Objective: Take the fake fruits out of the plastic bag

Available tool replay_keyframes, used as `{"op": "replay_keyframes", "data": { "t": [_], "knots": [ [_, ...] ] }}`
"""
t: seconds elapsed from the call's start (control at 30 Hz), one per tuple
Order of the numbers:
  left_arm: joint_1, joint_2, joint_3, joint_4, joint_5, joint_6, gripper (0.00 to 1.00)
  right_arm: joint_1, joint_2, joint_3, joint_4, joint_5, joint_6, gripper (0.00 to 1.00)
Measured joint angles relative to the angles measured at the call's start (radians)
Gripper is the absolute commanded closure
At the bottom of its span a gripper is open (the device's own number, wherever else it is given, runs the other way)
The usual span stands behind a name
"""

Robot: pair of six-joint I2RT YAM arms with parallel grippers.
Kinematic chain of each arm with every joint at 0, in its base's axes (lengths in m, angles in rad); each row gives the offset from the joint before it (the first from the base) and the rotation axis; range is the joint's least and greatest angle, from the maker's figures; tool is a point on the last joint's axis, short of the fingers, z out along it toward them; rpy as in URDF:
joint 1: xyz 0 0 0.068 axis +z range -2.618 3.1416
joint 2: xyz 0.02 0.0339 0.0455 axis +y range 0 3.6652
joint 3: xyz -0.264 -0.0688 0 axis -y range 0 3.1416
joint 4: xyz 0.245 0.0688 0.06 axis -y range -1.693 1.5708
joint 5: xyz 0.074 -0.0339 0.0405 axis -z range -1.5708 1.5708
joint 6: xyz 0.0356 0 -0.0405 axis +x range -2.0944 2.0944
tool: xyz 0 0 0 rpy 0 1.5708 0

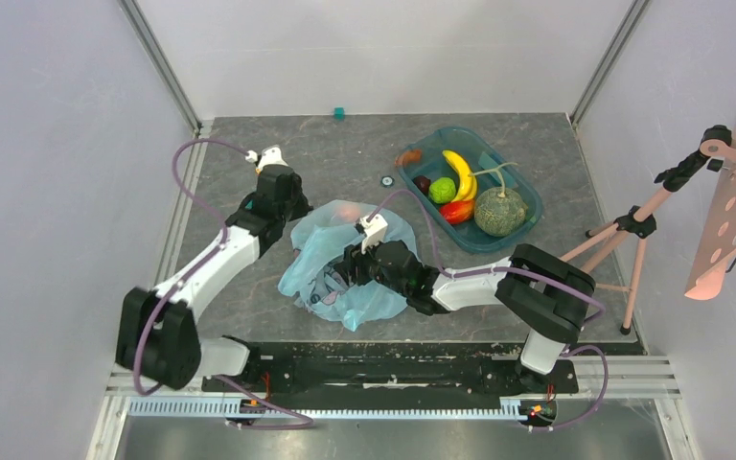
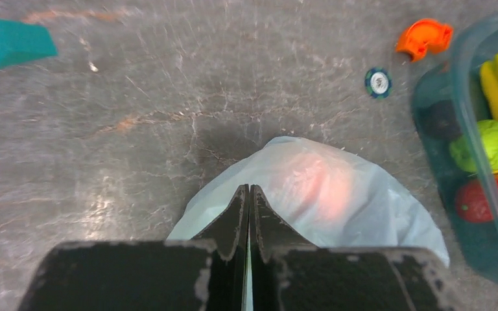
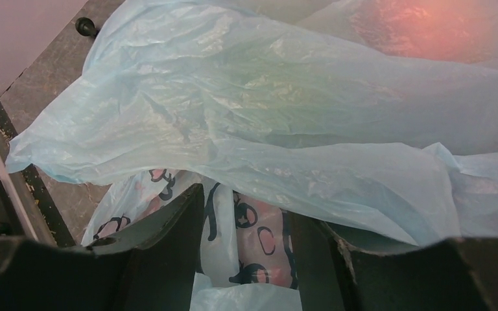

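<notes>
The light-blue plastic bag [image 1: 345,261] lies crumpled mid-table. A pinkish-orange peach [image 2: 321,181] glows through its film at the far end, and also shows in the right wrist view [image 3: 428,23]. My left gripper [image 2: 249,188] is shut and empty, above the bag's edge at the far left [image 1: 297,218]. My right gripper [image 3: 246,207] reaches into the bag's near side [image 1: 340,273]; its jaws stand apart, with printed film between them and the upper layer draped over them. A netted melon [image 1: 499,212], a green apple [image 1: 442,190] and dark grapes [image 1: 423,183] lie in the teal tray [image 1: 535,192].
The tray also holds a yellow banana [image 1: 460,172] and a red-orange mango [image 1: 456,211]. An orange piece [image 2: 423,37], a small round disc [image 2: 378,82] and a teal block [image 2: 14,42] lie on the table beyond the bag. A pink tripod [image 1: 632,230] stands at the right.
</notes>
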Motion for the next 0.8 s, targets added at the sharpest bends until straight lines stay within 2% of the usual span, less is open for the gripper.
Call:
{"op": "replay_keyframes", "data": {
  "t": [0.1,0.3,0.5,0.67,0.8],
  "knots": [
    [0.042,0.134,0.026,0.045,0.094,-0.001,0.98,0.000,0.000,0.000,0.000,-0.008,-0.009,0.39],
    [0.056,0.274,0.039,0.102,0.185,-0.002,0.98,-0.005,0.002,0.030,-0.029,-0.010,-0.025,0.22],
    [0.055,0.359,0.040,0.126,0.229,-0.003,0.98,-0.021,0.044,0.105,-0.059,-0.011,-0.049,0.19],
    [0.056,0.366,0.021,0.147,0.251,-0.004,0.98,-0.049,0.085,0.135,-0.092,-0.032,-0.069,0.19],
    [0.055,0.366,-0.022,0.170,0.286,-0.015,0.98,-0.066,0.122,0.155,-0.119,-0.064,-0.087,0.13]
  ]
}}
